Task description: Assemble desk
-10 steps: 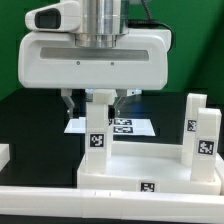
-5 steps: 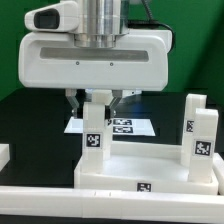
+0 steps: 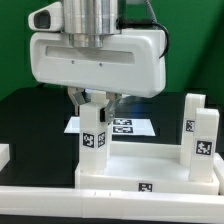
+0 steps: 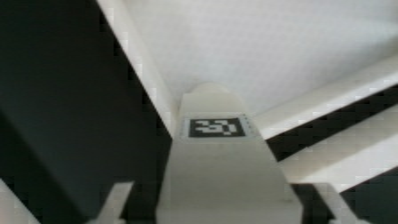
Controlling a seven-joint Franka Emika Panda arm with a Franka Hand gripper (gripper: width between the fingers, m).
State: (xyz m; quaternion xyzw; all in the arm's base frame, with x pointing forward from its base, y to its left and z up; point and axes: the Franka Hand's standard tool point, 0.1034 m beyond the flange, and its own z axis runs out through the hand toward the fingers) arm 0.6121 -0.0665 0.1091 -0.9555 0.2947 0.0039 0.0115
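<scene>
My gripper (image 3: 94,100) hangs straight down, fingers closed on the upright leg block (image 3: 94,135) standing on the desk top (image 3: 150,165) directly beneath me. Compared with a second ago, I am twisted partway round. Three upright leg blocks show; the marker board (image 3: 122,126) lies behind.

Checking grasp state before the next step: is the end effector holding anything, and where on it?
Yes. The end effector is closed on the upper end of the white square-section plastic leg block, which stands upright on the white rimmed tray-like desk top.
</scene>
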